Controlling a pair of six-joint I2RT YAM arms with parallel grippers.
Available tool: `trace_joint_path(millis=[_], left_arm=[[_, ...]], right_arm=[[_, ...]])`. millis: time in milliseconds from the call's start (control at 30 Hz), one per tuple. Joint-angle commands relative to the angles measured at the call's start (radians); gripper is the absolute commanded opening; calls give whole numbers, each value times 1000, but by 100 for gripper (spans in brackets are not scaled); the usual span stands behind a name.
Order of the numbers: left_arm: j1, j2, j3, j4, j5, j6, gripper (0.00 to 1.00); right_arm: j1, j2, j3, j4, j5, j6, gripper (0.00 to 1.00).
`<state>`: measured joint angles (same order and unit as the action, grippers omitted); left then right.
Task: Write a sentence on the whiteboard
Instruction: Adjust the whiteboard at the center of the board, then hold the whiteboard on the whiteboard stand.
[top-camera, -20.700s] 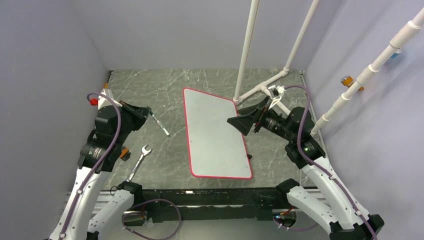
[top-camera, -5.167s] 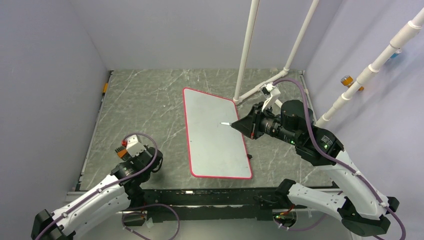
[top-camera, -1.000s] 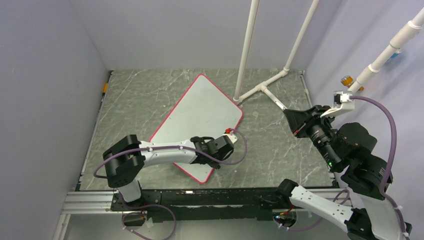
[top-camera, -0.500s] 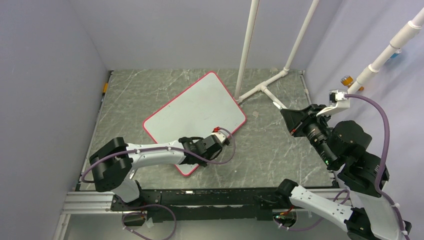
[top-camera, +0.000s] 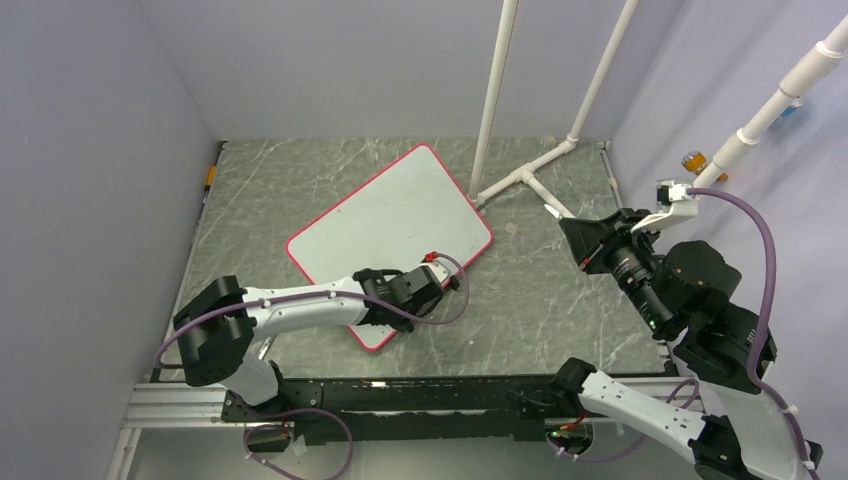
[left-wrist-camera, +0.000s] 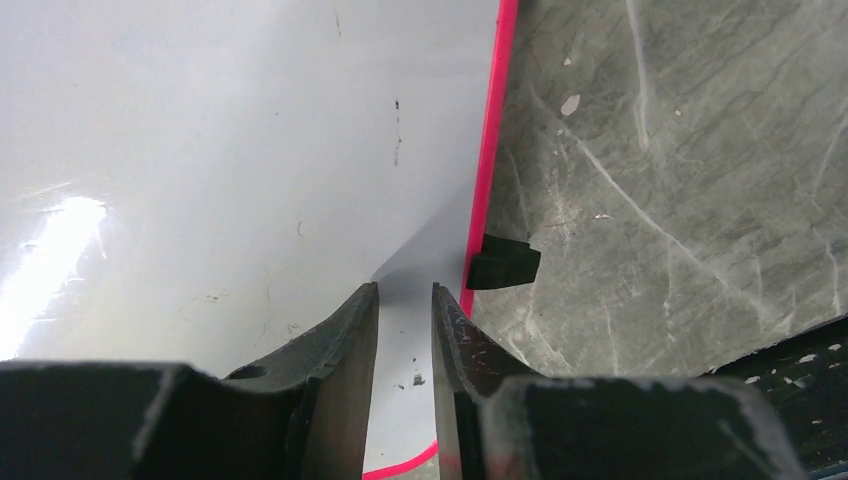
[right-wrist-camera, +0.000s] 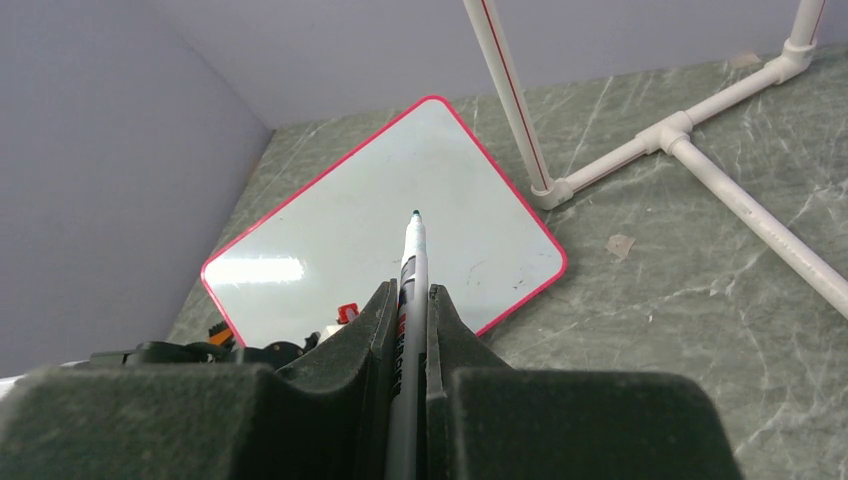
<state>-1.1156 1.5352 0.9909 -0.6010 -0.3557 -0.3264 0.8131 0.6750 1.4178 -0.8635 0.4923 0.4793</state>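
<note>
The whiteboard (top-camera: 390, 235), white with a thin red rim, lies slantwise on the marbled table. No sentence shows on its face; only faint smudges do. My left gripper (top-camera: 383, 318) hovers low over the board's near corner. In the left wrist view the left gripper (left-wrist-camera: 405, 290) is narrowly open, with only the whiteboard (left-wrist-camera: 200, 150) showing through the gap and a black foot (left-wrist-camera: 502, 265) at the rim beside it. My right gripper (top-camera: 578, 240) is raised off to the right. Its wrist view shows the right gripper (right-wrist-camera: 408, 288) shut on a marker (right-wrist-camera: 412, 250) whose green tip points toward the whiteboard (right-wrist-camera: 330, 235).
A white pipe frame (top-camera: 520, 180) stands on the table just behind the board's far right corner, seen as the pipe frame (right-wrist-camera: 690, 150) from the right wrist. A scrap of tape (top-camera: 512, 228) lies to the board's right. A black rail (top-camera: 400, 390) runs along the near edge. Walls close in three sides.
The board has swung round and slid leftward with the left gripper at its near corner. The left jaws have parted slightly. The right arm has shifted right, now holding the marker.
</note>
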Motion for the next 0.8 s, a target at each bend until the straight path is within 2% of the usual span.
trace_joint_path(millis=[0, 233, 467, 600, 767], left_arm=[[8, -39, 69, -70, -34, 18, 31], [8, -89, 183, -145, -17, 71, 36], [36, -161, 300, -202, 7, 153, 53], [177, -244, 333, -189, 165, 210, 59], [469, -332, 366, -145, 436, 248, 72]], right_arm=[[0, -6, 2, 32, -2, 11, 0], [1, -7, 1, 31, -4, 13, 0], [1, -18, -21, 40, -10, 20, 0], [0, -18, -39, 58, -30, 25, 0], [0, -14, -54, 75, -52, 30, 0]])
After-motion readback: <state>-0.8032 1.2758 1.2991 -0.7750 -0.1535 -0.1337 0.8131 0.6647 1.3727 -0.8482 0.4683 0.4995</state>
